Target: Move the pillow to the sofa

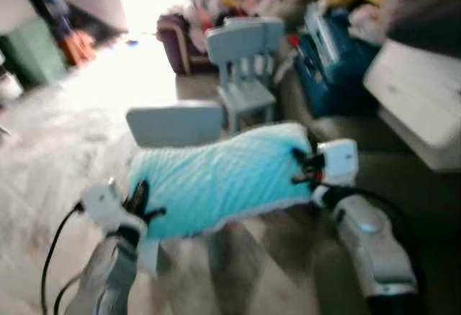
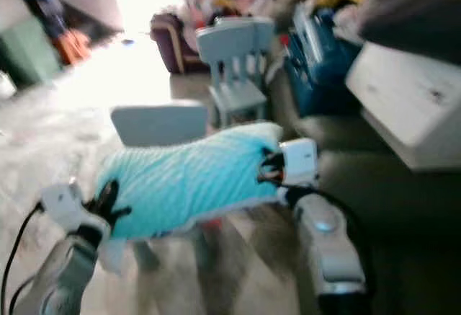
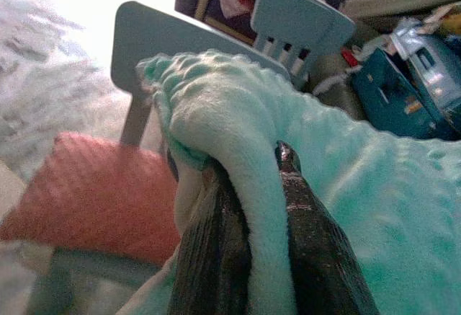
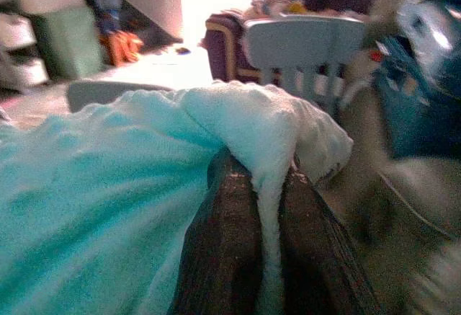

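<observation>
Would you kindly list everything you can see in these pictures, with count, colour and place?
pillow: one, turquoise, held up between both grippers, in front of the robot
small chairs: three, pale blue; one beyond the pillow, the others right behind it
cushion: one, coral red, below the pillow on the nearest chair's seat
armchair: one, dark purple with a pale edge, at the back, heaped with blurred things
bin: one, blue, right of the far chairs
white unit: one, far right
green box: one, far left
left gripper: one, black, shut on the pillow's left end
right gripper: one, black, shut on the pillow's right end
</observation>
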Controlling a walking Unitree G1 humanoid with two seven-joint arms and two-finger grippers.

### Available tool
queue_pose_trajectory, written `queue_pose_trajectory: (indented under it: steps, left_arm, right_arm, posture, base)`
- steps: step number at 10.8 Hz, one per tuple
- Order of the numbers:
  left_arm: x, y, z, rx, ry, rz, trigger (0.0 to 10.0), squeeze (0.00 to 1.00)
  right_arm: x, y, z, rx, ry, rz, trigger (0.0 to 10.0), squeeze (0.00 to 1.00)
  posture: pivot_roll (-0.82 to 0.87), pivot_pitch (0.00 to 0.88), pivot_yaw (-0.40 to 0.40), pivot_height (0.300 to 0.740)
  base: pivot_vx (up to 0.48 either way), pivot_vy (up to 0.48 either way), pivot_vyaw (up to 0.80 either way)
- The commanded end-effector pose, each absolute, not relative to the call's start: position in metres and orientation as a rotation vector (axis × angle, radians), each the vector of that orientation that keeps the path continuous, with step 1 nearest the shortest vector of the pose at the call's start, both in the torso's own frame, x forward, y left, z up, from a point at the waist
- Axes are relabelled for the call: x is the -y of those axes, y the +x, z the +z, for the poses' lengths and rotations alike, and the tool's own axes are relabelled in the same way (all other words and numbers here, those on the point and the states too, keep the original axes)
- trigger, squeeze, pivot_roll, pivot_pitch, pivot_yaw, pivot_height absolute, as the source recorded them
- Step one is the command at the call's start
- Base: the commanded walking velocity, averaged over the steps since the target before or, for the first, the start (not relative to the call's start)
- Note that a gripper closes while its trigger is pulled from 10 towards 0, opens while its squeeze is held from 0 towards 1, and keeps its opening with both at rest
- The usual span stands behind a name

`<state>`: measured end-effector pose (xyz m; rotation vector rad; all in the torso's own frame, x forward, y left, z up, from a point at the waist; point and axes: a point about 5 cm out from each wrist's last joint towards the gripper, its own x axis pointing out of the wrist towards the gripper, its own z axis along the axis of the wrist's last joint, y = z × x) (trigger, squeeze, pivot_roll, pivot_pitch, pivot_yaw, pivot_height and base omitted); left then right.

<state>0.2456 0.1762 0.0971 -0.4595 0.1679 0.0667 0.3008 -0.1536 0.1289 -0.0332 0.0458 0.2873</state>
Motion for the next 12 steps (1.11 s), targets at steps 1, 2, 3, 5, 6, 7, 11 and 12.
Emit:
queue_pose_trajectory:
  steps: [1, 2, 3, 5, 6, 7, 11, 12]
  left_arm:
    - [-0.1821, 0.2454, 0.0983, -0.163, -0.449, 0.084, 10.0, 0.00]
    - [-0.1819, 0.2453, 0.0983, -0.163, -0.449, 0.083, 10.0, 0.00]
    - [-0.1817, 0.2452, 0.0980, -0.166, -0.450, 0.083, 10.0, 0.00]
    - [-0.1816, 0.2456, 0.0983, -0.166, -0.451, 0.083, 10.0, 0.00]
    - [-0.1815, 0.2457, 0.0980, -0.167, -0.451, 0.082, 10.0, 0.00]
    - [-0.1811, 0.2458, 0.0981, -0.165, -0.457, 0.081, 10.0, 0.00]
    - [-0.1819, 0.2459, 0.0984, -0.156, -0.481, 0.080, 10.0, 0.00]
    - [-0.1820, 0.2455, 0.0981, -0.160, -0.487, 0.081, 10.0, 0.00]
  right_arm:
    - [0.1479, 0.3023, 0.1379, -0.008, -0.026, 0.303, 10.0, 0.00]
    - [0.1487, 0.3027, 0.1383, -0.007, -0.026, 0.299, 10.0, 0.00]
    - [0.1485, 0.3029, 0.1384, -0.006, -0.026, 0.300, 10.0, 0.00]
    - [0.1479, 0.3030, 0.1383, -0.007, -0.026, 0.302, 10.0, 0.00]
    - [0.1479, 0.3031, 0.1385, -0.008, -0.026, 0.302, 10.0, 0.00]
    - [0.1480, 0.3030, 0.1384, -0.008, -0.027, 0.301, 10.0, 0.00]
    - [0.1470, 0.3040, 0.1386, -0.007, -0.028, 0.306, 10.0, 0.00]
    - [0.1468, 0.3041, 0.1387, -0.007, -0.029, 0.307, 10.0, 0.00]
  posture:
    - [-0.21, 0.000, 0.063, 0.740]
    - [-0.21, 0.000, 0.063, 0.740]
    - [-0.22, 0.000, 0.063, 0.740]
    - [-0.21, 0.000, 0.063, 0.740]
    - [-0.22, 0.000, 0.063, 0.740]
    - [-0.22, 0.000, 0.063, 0.740]
    - [-0.22, 0.000, 0.061, 0.740]
    - [-0.21, 0.000, 0.061, 0.740]
  base:
    - [-0.274, 0.000, 0.00]
    - [-0.270, 0.000, 0.00]
    - [-0.285, 0.000, 0.00]
    - [-0.287, 0.000, 0.00]
    - [-0.285, 0.000, 0.00]
    - [0.000, 0.000, 0.00]
    - [0.000, 0.068, 0.00]
    - [0.000, 0.476, 0.00]
